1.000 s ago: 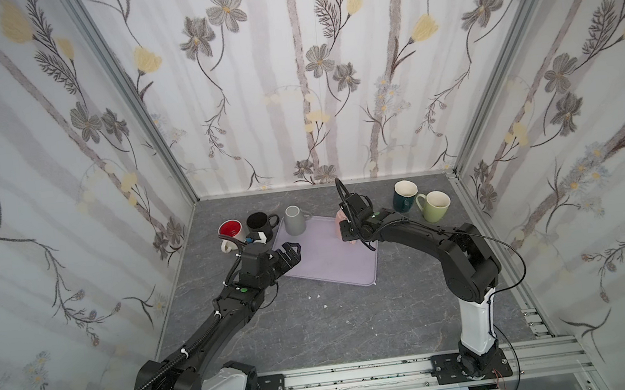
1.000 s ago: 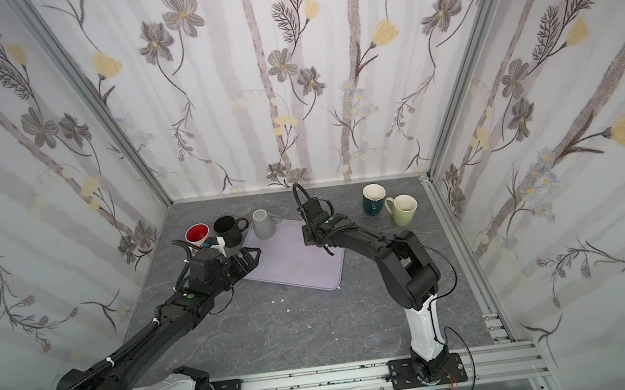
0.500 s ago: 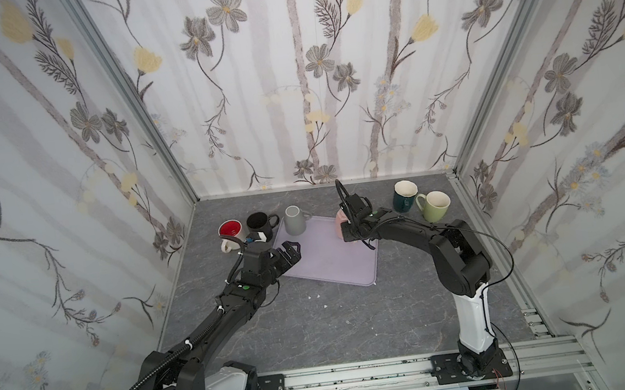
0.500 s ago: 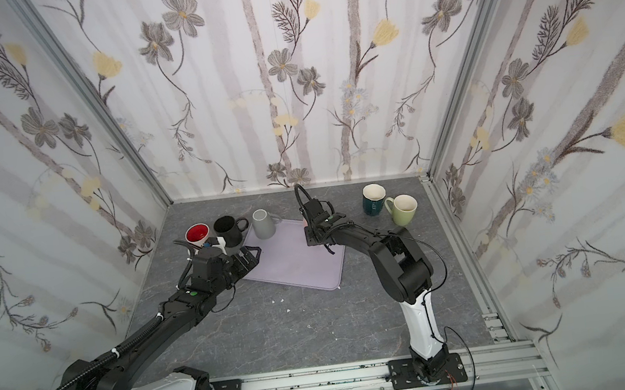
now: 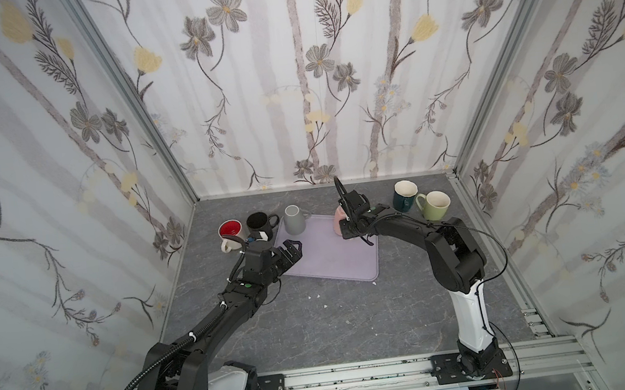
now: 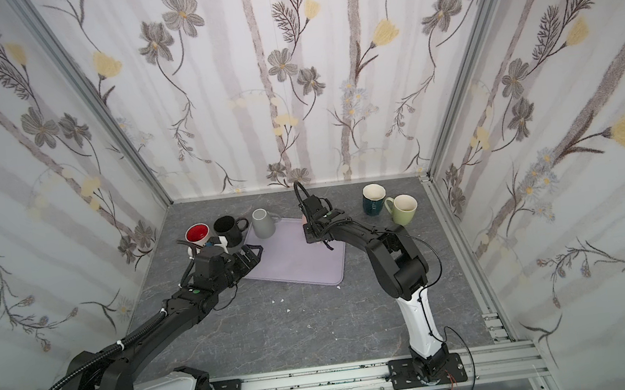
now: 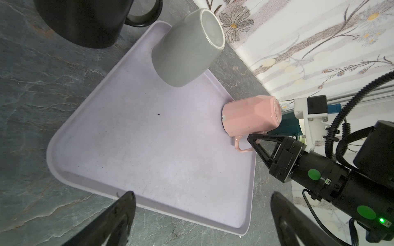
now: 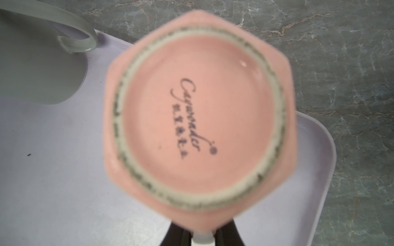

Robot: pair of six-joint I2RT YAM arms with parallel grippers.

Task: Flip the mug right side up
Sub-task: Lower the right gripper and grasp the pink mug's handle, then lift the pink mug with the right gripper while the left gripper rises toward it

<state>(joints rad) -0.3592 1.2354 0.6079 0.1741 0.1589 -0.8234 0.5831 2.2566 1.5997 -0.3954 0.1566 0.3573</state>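
Observation:
A pink mug (image 5: 339,220) (image 7: 249,115) stands upside down on the far right corner of a lavender tray (image 5: 334,261). In the right wrist view its base (image 8: 198,119) with printed lettering faces the camera. My right gripper (image 5: 348,232) (image 7: 253,139) (image 8: 202,237) is shut on the mug's handle (image 7: 241,148), the jaws pressed against both sides of it. My left gripper (image 5: 293,248) (image 7: 200,202) hangs open over the tray's near left edge, with nothing between its fingers.
A grey mug (image 5: 294,220) (image 7: 187,49) sits upside down on the tray's far left corner. Left of the tray stand a black mug (image 5: 260,224) and a red-lined white mug (image 5: 230,231). A dark teal mug (image 5: 404,195) and a green mug (image 5: 435,205) stand at the back right.
My right gripper has closed its jaws onto the pink mug's handle. The mug still stands on the tray. The left arm has moved slightly.

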